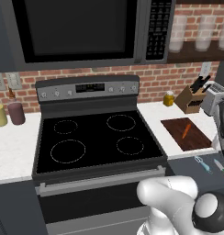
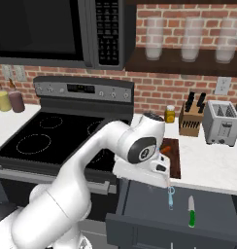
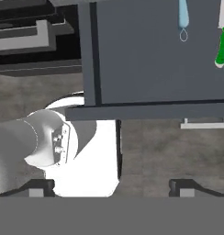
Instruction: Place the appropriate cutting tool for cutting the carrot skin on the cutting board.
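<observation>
Setting: Simulated kitchen with a red brick wall, a microwave (image 1: 81,27) mounted above a black glass stovetop (image 1: 95,137), and white counters on both sides.
Far left: two sauce bottles, one yellow (image 1: 0,114) and one dark red (image 1: 15,111), stand on the left counter against the wall.
Centre: the stovetop has four ring burners and nothing on it.
Right counter: the cutting board (image 1: 178,135), a dark reddish-brown rectangle, lies just right of the stove with the carrot (image 1: 186,131) resting on it.
Behind the board: a small yellow jar (image 1: 168,98), a tan knife block (image 2: 191,119) with black handles, and a toaster (image 2: 221,122) stand near the wall.
Open drawer: below the right counter a grey drawer (image 2: 154,206) is pulled out; the light blue peeler (image 2: 171,197) lies in it, with a green-handled knife (image 2: 191,211) just beside it to the right.
Gripper: the gripper (image 3: 111,186) hangs over the front edge of the drawer, fingertips spread wide apart and holding nothing; the peeler is ahead of it, not yet between the fingers.
Step in hand: judged to be the approach to the peeler, before any grasp.
Next move: likely calls for carrying the hand forward over the peeler, lining the fingers across its slim handle, and descending without catching the knife alongside.
</observation>
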